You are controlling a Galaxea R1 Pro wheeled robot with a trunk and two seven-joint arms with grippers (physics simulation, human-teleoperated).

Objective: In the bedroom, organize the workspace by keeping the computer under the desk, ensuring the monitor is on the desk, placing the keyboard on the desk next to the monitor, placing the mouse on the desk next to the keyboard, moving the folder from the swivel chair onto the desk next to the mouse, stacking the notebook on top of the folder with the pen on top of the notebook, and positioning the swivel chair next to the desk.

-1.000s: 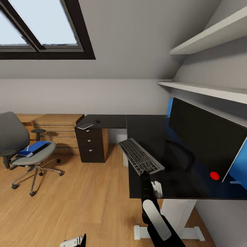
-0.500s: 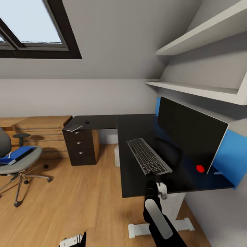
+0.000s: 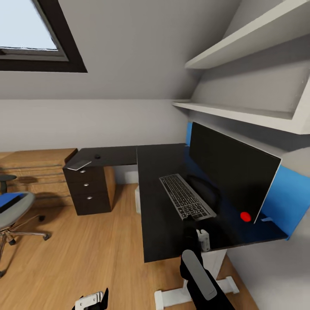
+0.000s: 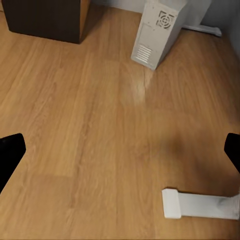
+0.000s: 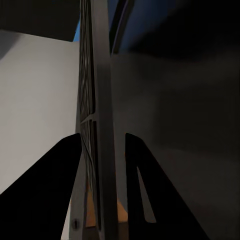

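Two arms show low in the head view. At far left the swivel chair point(image 3: 10, 211), grey-seated, carries the blue folder point(image 3: 9, 200). The left gripper point(image 4: 120, 150) hangs spread wide over wood floor point(image 4: 90, 130), near the light grey computer point(image 4: 157, 30). Above the glossy black desk point(image 3: 163, 163) hangs the slim silver-grey keyboard point(image 3: 186, 196) with dark keys, just beside the black monitor point(image 3: 232, 172). The right gripper point(image 5: 102, 165) pinches the keyboard's near edge.

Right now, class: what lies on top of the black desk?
On the desk: monitor, a small mouse and notebook far off. The keyboard is held above the desk by the right gripper. Behind the monitor is hidden.
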